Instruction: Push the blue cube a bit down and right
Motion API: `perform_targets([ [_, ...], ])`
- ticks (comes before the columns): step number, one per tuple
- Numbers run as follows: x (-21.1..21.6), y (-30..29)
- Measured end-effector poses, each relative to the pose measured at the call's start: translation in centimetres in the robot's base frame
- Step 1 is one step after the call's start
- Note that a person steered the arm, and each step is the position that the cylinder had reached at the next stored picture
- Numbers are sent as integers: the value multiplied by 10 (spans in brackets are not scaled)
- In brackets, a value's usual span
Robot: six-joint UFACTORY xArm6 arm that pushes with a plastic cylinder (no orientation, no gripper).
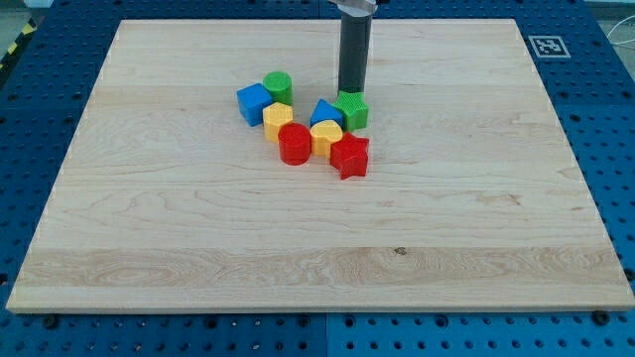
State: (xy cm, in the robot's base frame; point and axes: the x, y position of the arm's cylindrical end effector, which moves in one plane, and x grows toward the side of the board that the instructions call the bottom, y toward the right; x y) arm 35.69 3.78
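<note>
Pale wooden board (pixel 317 228) on a blue perforated bench fills the frame, and all the blocks sit bunched a little above and left of its centre. We look first to the blue cube (pixel 254 103), at the far left of that bunch in the upper-left-centre of the frame. It looks like a small, rigid plastic piece, light enough, we judge, to slide readily on the smooth wood and also to spin if struck off-centre. We have no hand to open or close, only a rod, so taking hold means pressing on a face: for a move down and right, we judge the contact belongs on the cube's upper-left side, aimed through its middle.

Working outward, a green cylinder (pixel 279 87) stands just beside the cube at its upper right, and a yellow block (pixel 278 121) touches or nearly touches its lower right, with a red cylinder (pixel 294 144) below that. These lie in the intended path, so we expect them to be shoved along. Farther right sit a blue triangular block (pixel 325 113), a second yellow block (pixel 326 137), a red star-like block (pixel 349 156) and a green block (pixel 352 109).

Our tip (pixel 350 92) rests just above that green block, on the right side of the bunch, well apart from the blue cube.
</note>
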Motion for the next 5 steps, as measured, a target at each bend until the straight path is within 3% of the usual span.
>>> perform_targets([
  [2,23,0],
  [3,-23,1],
  [4,-50,-36],
  [5,-45,-82],
])
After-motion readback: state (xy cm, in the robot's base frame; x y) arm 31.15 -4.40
